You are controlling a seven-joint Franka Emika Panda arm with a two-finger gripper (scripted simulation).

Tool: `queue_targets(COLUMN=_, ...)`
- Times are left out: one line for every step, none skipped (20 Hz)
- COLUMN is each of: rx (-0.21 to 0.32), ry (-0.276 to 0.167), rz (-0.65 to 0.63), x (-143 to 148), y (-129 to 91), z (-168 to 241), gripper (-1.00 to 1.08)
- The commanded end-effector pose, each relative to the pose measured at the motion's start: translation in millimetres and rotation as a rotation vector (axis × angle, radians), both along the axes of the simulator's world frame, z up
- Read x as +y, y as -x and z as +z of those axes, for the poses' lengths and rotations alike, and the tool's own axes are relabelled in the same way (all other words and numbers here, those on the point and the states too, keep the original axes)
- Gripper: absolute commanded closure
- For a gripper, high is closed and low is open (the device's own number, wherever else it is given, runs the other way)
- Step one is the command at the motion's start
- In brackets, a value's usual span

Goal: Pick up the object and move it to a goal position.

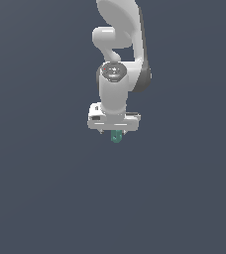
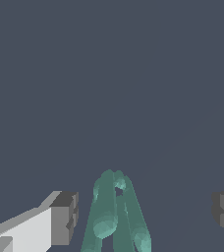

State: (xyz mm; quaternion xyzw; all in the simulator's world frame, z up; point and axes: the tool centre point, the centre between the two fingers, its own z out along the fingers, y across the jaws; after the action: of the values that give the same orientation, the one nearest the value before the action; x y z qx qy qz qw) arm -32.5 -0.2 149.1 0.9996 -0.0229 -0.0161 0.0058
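Arm: white Panda arm [image 1: 116,74] reaching down the exterior view's middle, wrist pointing downward.
Pincer: pincer [image 2: 143,214] spread wide, both grey fingertips [image 2: 65,216] clear of the piece, gripping nothing.
Object: teal-green object [image 2: 115,216] between the fingers, nearer one finger, touching neither; in the exterior view [image 1: 116,136] it shows just beneath the pincer [image 1: 114,130].
Bench: plain dark grey bench [image 1: 45,188] below.

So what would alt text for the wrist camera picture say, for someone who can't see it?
A small teal forked piece sits between the two grey fingertips of an open gripper, with clear gaps on both sides. Behind it is only a plain dark blue-grey surface.
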Motion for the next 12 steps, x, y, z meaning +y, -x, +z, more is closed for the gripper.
queue_targets(rx=-0.005, ry=-0.001, rz=-0.010, x=3, y=9, z=0, gripper=-0.92)
queue_targets(rx=-0.008, ry=-0.002, rz=-0.015, x=5, y=13, z=0, gripper=-0.92)
queue_targets(rx=-0.010, ry=-0.003, rz=-0.020, x=6, y=17, z=-1, gripper=-0.92)
queue_targets(rx=-0.013, ry=-0.003, rz=-0.026, x=8, y=22, z=-1, gripper=-0.92)
queue_targets(rx=-0.015, ry=-0.004, rz=-0.031, x=10, y=27, z=-1, gripper=-0.92)
queue_targets(rx=-0.018, ry=-0.005, rz=-0.036, x=11, y=31, z=-1, gripper=-0.92)
queue_targets(rx=-0.020, ry=-0.006, rz=-0.041, x=12, y=35, z=-2, gripper=-0.92)
queue_targets(rx=-0.022, ry=-0.006, rz=-0.045, x=13, y=39, z=-2, gripper=-0.92)
queue_targets(rx=-0.024, ry=-0.007, rz=-0.049, x=14, y=43, z=-2, gripper=-0.92)
queue_targets(rx=-0.026, ry=-0.007, rz=-0.053, x=15, y=46, z=-2, gripper=-0.92)
queue_targets(rx=-0.027, ry=-0.008, rz=-0.056, x=16, y=49, z=-3, gripper=-0.92)
queue_targets(rx=-0.029, ry=-0.008, rz=-0.059, x=17, y=51, z=-3, gripper=-0.92)
